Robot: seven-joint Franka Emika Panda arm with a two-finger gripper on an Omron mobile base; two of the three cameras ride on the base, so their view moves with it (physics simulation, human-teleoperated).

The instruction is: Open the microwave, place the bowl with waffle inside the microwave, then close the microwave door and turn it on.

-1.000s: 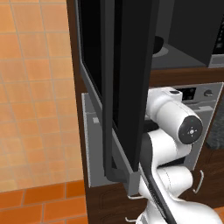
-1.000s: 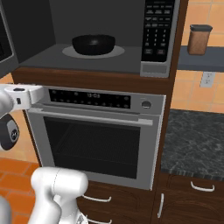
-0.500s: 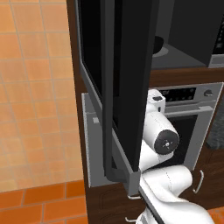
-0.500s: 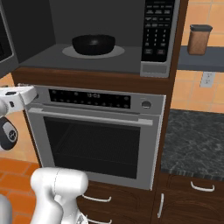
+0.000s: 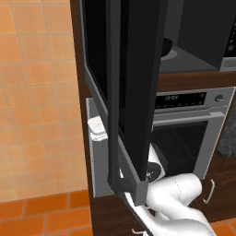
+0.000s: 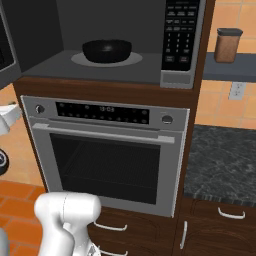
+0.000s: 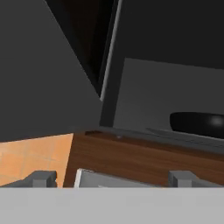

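Note:
The microwave [image 6: 179, 35] stands open, and its door [image 5: 133, 83] is swung out toward me; it shows as a dark slab in the hand view [image 7: 43, 87]. On the turntable inside sits the black bowl [image 6: 106, 50], also at the right in the hand view [image 7: 197, 124]. The waffle is hidden below the bowl's rim. My gripper [image 7: 111, 179] is open and holds nothing, its tips wide apart below the cavity's left front corner. It peeks out left of the door [image 5: 97, 128] and at the picture's left edge [image 6: 7, 117].
The steel oven [image 6: 107, 165] with its horizontal handle sits directly under the microwave. A brown canister [image 6: 228, 45] stands on a shelf to the right, above a dark stone counter [image 6: 220, 165]. My arm's elbow [image 5: 154, 168] hangs low behind the open door.
My hand has slid left along the oven's top edge, toward the outer side of the open door. The arm's elbow has dropped lower. Bowl and door have not moved.

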